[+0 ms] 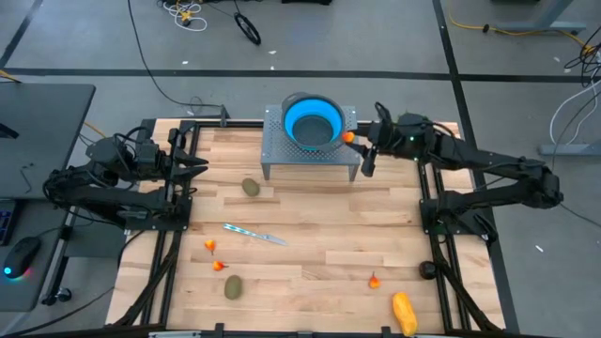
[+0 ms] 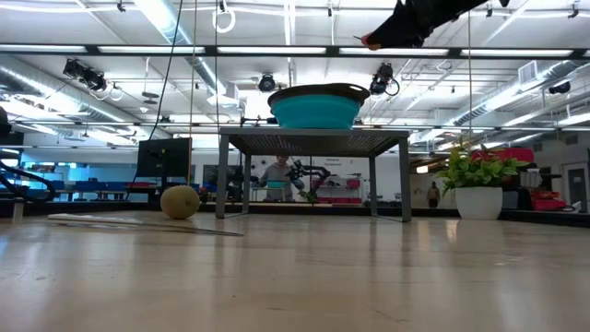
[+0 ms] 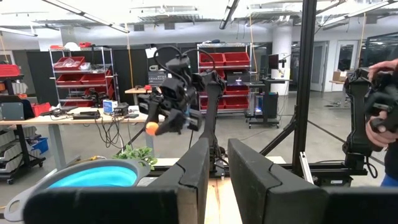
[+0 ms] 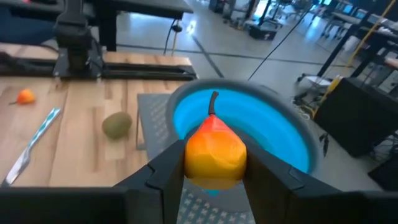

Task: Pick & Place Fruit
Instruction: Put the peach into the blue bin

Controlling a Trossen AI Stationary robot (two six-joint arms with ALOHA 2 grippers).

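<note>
We see the right gripper (image 1: 350, 138) raised beside the rim of the blue bowl (image 1: 313, 122), which sits on a small perforated metal stand (image 1: 275, 150) at the far side of the table (image 1: 319, 235). Its jaws are clamped on a small red-orange fruit (image 4: 214, 152) with a dark stem, held above the bowl's edge in the right wrist view.

The left gripper (image 1: 199, 167) waits at the left side of the table, above the wood; its jaws stand close together with a narrow gap and hold nothing.

The rest of the fruit lies on the table. One kiwi (image 1: 251, 187) rests just in front of the stand's left leg, and a second kiwi (image 1: 232, 286) lies near the front left. Two tiny red-orange pieces (image 1: 209, 246) (image 1: 219, 266) sit between them toward the left, and a third (image 1: 375, 281) lies at the front right. The long yellow-orange fruit (image 1: 404, 313) lies at the front right edge. A slim silvery-blue knife (image 1: 254, 234) lies at a slant near the middle of the table.
</note>
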